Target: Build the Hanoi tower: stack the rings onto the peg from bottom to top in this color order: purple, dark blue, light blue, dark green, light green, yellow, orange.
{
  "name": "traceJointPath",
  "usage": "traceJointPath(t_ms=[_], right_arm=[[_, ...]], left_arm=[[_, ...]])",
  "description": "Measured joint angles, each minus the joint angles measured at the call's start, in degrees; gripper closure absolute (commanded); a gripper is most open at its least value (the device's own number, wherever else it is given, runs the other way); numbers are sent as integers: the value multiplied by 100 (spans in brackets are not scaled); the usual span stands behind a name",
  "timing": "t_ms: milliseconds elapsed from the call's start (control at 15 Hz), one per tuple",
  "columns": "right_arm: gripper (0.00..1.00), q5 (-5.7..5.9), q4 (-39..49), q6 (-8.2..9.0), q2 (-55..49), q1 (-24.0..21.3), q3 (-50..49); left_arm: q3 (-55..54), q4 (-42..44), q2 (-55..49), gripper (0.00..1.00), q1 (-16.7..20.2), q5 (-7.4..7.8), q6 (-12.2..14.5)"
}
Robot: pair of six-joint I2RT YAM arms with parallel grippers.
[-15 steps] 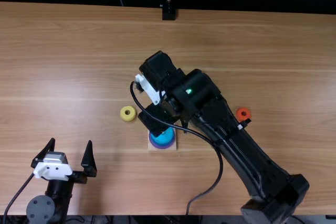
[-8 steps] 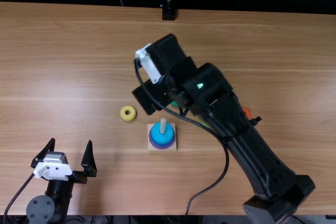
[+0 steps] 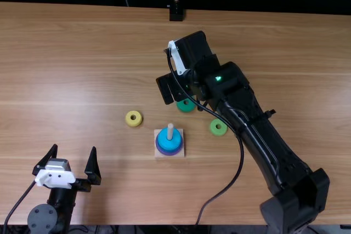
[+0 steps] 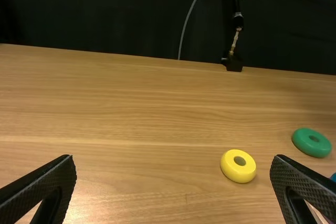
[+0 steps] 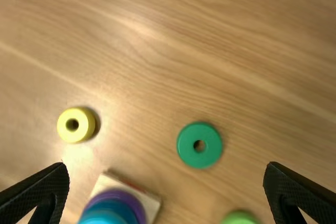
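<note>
Top view, going from left to right: the left gripper (image 3: 74, 148) is wide open and empty, and well apart from the work. Next comes the yellow ring (image 3: 128, 121), then the peg (image 3: 170, 131) with the light blue ring (image 3: 166, 143) uppermost. The dark green ring (image 3: 190, 108), I judge the next one to stack, lies flat beyond the peg, slightly to its right. The right gripper (image 5: 167, 165) is clearly the nearer one; its fingers are spread wide with nothing held. Farther right lies the light green ring (image 3: 213, 131).
</note>
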Motion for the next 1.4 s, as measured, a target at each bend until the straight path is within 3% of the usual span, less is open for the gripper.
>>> traceJointPath(t_ms=[133,200,467,667,1400], right_arm=[[0,0,660,407,13,-44,-560],[0,0,876,503,79,-44,-763],[0,-17,1189,581,632,-192,-1266],[0,-17,1211,568,765,-485,-1266],[0,-20,1239,-7,1047,-590,-1266]], left_arm=[[0,2,2,0,0,-2,0],[0,2,0,0,0,-4,0],[0,2,0,0,0,0,-2],[0,0,0,0,0,-2,0],[0,0,0,0,0,-2,0]])
